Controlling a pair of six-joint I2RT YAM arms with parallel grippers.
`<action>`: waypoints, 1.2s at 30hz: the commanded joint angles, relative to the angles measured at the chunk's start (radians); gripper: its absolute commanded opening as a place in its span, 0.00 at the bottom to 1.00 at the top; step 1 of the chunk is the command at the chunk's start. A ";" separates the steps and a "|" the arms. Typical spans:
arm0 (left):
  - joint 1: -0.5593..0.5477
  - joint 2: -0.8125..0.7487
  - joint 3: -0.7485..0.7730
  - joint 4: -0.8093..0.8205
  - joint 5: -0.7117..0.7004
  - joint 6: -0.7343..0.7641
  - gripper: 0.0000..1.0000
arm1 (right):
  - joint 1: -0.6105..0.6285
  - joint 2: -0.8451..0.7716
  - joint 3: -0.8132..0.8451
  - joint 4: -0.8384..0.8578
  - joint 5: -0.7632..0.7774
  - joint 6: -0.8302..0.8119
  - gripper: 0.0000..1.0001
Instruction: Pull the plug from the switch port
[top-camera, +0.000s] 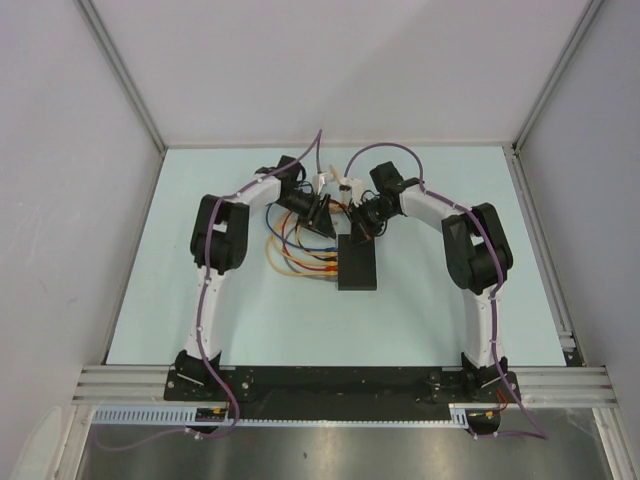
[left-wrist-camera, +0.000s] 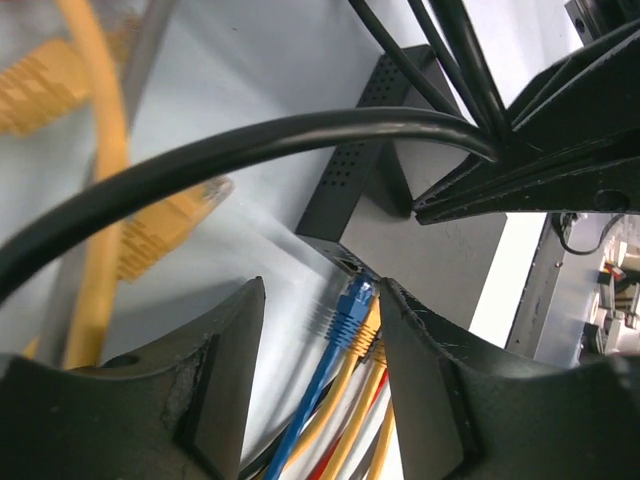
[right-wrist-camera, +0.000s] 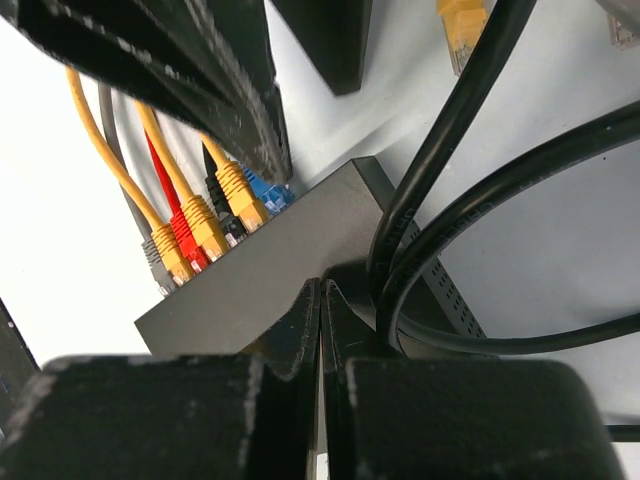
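Observation:
The switch (top-camera: 357, 268) is a flat black box in the middle of the table, with a row of plugs in the ports along its left edge. In the left wrist view the blue plug (left-wrist-camera: 355, 305) sits in an end port of the switch (left-wrist-camera: 440, 240). My left gripper (left-wrist-camera: 320, 290) stands open around that plug, with a gap on the left side and yellow plugs (left-wrist-camera: 372, 335) against the right finger. My right gripper (right-wrist-camera: 322, 285) is shut with nothing in it, its tips resting on the switch's top (right-wrist-camera: 260, 290). Yellow, red and black plugs (right-wrist-camera: 195, 235) fill the other ports.
Thick black cables (left-wrist-camera: 250, 150) loop over the switch and past both grippers. Loose yellow plugs (left-wrist-camera: 170, 225) lie on the pale table beyond the switch. Coloured cables (top-camera: 295, 255) fan out left of it. Frame rails (top-camera: 540, 230) border the table.

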 joint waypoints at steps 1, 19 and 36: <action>-0.024 0.023 -0.002 -0.034 0.027 0.056 0.55 | 0.012 0.006 -0.033 -0.010 0.103 -0.019 0.00; -0.036 0.087 0.014 -0.123 0.007 0.099 0.47 | 0.022 -0.002 -0.049 -0.004 0.112 -0.030 0.00; -0.045 0.109 0.030 -0.149 -0.002 0.118 0.43 | 0.032 -0.005 -0.055 0.001 0.127 -0.041 0.00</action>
